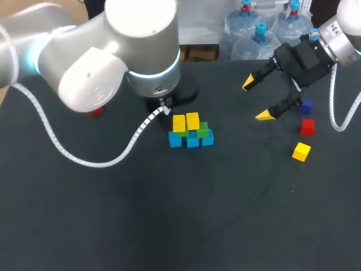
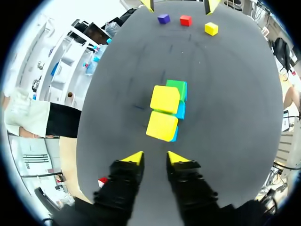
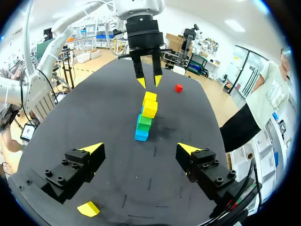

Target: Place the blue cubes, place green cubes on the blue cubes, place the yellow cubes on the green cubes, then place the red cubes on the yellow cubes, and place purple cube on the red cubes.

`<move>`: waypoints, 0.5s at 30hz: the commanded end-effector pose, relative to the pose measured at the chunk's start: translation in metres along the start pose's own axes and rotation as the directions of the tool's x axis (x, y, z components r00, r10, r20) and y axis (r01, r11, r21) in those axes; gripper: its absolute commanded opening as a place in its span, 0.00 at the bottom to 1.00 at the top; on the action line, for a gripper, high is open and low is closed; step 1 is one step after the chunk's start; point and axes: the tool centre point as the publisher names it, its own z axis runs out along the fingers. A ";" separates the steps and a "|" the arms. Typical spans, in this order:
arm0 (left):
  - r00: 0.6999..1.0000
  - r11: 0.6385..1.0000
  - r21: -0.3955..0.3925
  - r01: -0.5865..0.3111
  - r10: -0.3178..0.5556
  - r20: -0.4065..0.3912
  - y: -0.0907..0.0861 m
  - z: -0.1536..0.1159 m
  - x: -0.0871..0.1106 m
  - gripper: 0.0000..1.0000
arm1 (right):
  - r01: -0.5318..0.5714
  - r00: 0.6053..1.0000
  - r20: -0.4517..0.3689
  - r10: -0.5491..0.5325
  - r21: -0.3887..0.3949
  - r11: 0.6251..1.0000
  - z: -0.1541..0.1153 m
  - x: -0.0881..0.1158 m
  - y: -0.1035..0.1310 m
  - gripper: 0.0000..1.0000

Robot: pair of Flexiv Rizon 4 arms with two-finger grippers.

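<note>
The left arm (image 1: 113,51) fills the upper left corner of the head view, its thick joint hiding its own tool there. In its wrist view the left gripper (image 2: 156,157) hangs over the dark table (image 1: 169,214) with its fingers a narrow gap apart and nothing between them. Just ahead of them stands the stack: a row of blue cubes (image 1: 192,140) on the table, green cubes (image 1: 202,129) on those, and two yellow cubes (image 1: 186,122) side by side on top, leaving one green end uncovered. The right gripper (image 1: 256,99) is well off to the right, its fingers spread wide and holding nothing. Near it lie a purple cube (image 1: 306,105), a red cube (image 1: 307,126) and a loose yellow cube (image 1: 301,151), each apart. A second red cube (image 1: 95,111) peeks from under the left arm.
</note>
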 end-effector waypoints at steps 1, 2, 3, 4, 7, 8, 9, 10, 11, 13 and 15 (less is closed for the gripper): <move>0.997 1.000 -0.006 0.000 0.000 0.073 -0.003 0.002 0.010 0.00 | 0.001 1.000 0.001 -0.001 0.001 1.000 0.000 0.000 0.000 1.00; 0.997 1.000 -0.004 -0.003 0.003 0.076 -0.004 0.004 0.011 0.00 | 0.001 1.000 0.001 -0.001 0.001 1.000 0.000 0.000 0.000 1.00; 0.997 1.000 0.003 -0.004 0.004 0.081 -0.004 0.006 0.012 0.00 | 0.001 1.000 0.001 -0.001 0.001 1.000 0.000 0.000 0.000 1.00; 0.996 1.000 0.013 -0.005 0.004 0.090 -0.004 0.009 0.013 0.00 | 0.001 1.000 0.001 -0.001 0.001 1.000 0.000 0.000 0.000 1.00; 0.996 0.999 0.049 -0.011 0.006 0.083 -0.007 0.020 0.013 0.00 | 0.001 1.000 0.001 -0.001 0.001 1.000 0.000 0.000 0.000 1.00; 0.997 0.998 0.059 -0.015 0.011 0.075 -0.008 0.024 0.012 0.00 | 0.001 1.000 0.001 -0.001 0.001 1.000 0.000 0.000 0.000 1.00; 0.998 0.997 0.071 -0.022 0.018 0.066 -0.009 0.026 0.010 0.00 | 0.001 1.000 0.001 -0.001 0.001 1.000 0.000 0.000 0.000 1.00; 0.998 0.997 0.078 -0.026 0.022 0.056 -0.010 0.029 0.009 0.00 | 0.001 1.000 0.001 -0.001 0.001 1.000 0.000 0.000 0.000 1.00; 0.998 0.996 0.082 -0.027 0.022 0.053 -0.011 0.031 0.008 0.00 | 0.001 1.000 0.001 -0.001 0.001 1.000 0.000 0.000 0.000 1.00; 0.998 0.996 0.087 -0.025 0.020 0.061 -0.014 0.036 0.007 0.00 | 0.001 1.000 0.001 -0.001 0.001 1.000 0.000 0.000 0.000 1.00; 0.997 0.995 0.099 -0.029 0.022 0.071 -0.016 0.041 0.007 0.00 | 0.001 1.000 0.001 -0.001 0.001 1.000 0.000 0.000 0.000 1.00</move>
